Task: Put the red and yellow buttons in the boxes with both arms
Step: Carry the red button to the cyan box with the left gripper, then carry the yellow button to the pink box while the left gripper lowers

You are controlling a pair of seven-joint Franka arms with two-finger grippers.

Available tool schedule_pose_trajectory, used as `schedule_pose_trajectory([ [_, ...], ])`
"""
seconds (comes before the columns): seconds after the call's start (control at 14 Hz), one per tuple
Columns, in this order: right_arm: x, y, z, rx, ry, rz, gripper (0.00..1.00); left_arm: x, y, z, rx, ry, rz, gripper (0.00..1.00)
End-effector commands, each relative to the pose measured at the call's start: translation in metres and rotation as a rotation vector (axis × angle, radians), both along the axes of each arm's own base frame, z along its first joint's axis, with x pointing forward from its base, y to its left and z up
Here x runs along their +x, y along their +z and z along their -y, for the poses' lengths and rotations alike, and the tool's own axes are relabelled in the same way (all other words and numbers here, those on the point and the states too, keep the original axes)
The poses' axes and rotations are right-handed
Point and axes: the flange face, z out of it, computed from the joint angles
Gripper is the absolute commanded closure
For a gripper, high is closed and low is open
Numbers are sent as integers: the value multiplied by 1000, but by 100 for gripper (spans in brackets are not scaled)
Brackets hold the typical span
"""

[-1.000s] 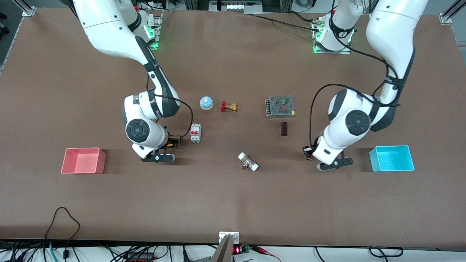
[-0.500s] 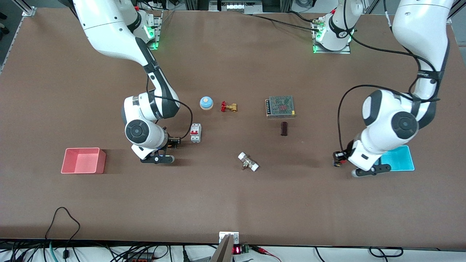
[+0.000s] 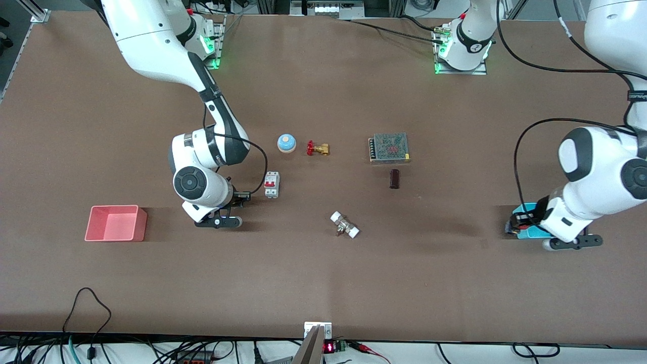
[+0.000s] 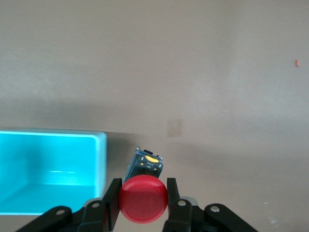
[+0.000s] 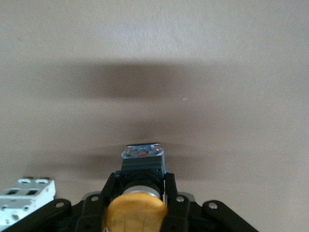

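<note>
Two buttons, the red one in the air and the yellow one still down at the counter, are each clamped in their own pincer. The red button [image 4: 143, 199] sits between the fingers of the left pincer [image 4: 143, 203], which grips it by the neck under the cap; in the left wrist view the button hangs just outside the wall of the cyan box [image 4: 53, 166], over bare counter [image 4: 193, 72] and not yet over the opening. From the front the left pincer [image 3: 520, 222] shows at the rim of the cyan box [image 3: 528, 207] on the side toward the middle of the counter. Releasing here would likely drop the button beside the box or onto its wall, from which it could tip either way.

The yellow button [image 5: 137, 208] is clenched in the right pincer [image 5: 137, 212], with its dark base pointing away from the wrist camera. The right pincer [image 3: 237, 198] is over open counter just beside a white circuit breaker [image 3: 271, 184], and the pink box [image 3: 115, 223] lies well apart, toward the right arm's end. That arm has the longer carry, so a slack grip on the rounded cap could let the button twist or slip. A low sweep could also clip the breaker.

A blue bell [image 3: 286, 143], a brass valve [image 3: 317, 148], a mesh-topped power supply [image 3: 388, 147] and a white-ended fitting [image 3: 344, 224] lie mid-counter, away from both paths.
</note>
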Motion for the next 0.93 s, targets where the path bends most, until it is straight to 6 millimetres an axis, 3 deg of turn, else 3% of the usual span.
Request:
schedule_pose_trajectory([
  [0.0,30,48,8,18,-10,75,81,-4,4,-36,8,-58,-7,72],
  [0.21,44,107,53,4,-15,129,81,-9,-1,-69,2,-94,-10,72],
  [0.36,52,126,98,-34,-19,134,81,-11,-9,-81,0,-110,-19,72],
  [0.64,58,137,221,-101,23,70,81,-18,-37,-109,-9,-142,-45,72],
  [0.79,58,129,285,-91,24,48,81,-19,-52,-108,-18,-149,-63,72],
  [0.86,57,117,307,-88,20,36,81,-20,-64,-108,-26,-149,-78,71],
])
